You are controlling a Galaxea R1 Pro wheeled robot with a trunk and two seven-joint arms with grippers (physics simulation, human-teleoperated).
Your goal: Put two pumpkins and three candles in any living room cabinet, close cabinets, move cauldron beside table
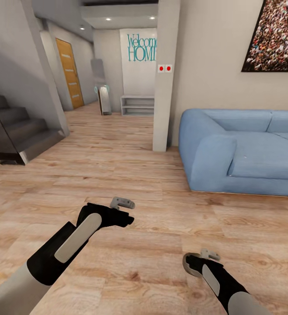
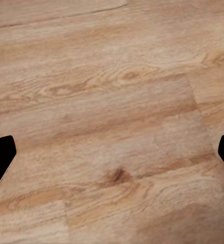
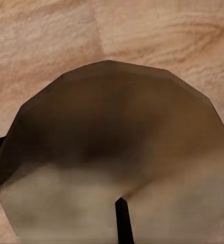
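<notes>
Candle sits clamped in right claw, wick end facing the wrist cam, above the plank floor. Left claw spread wide, holding nothing, over bare floor. Blue sofa ahead right, stairs far left.

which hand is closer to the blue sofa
Right. The right hand, carrying a stubby beige-grey candle, hangs over the wood floor just in front of the blue fabric corner sofa. The left hand is farther off to the sofa's left, open over bare planks.
</notes>
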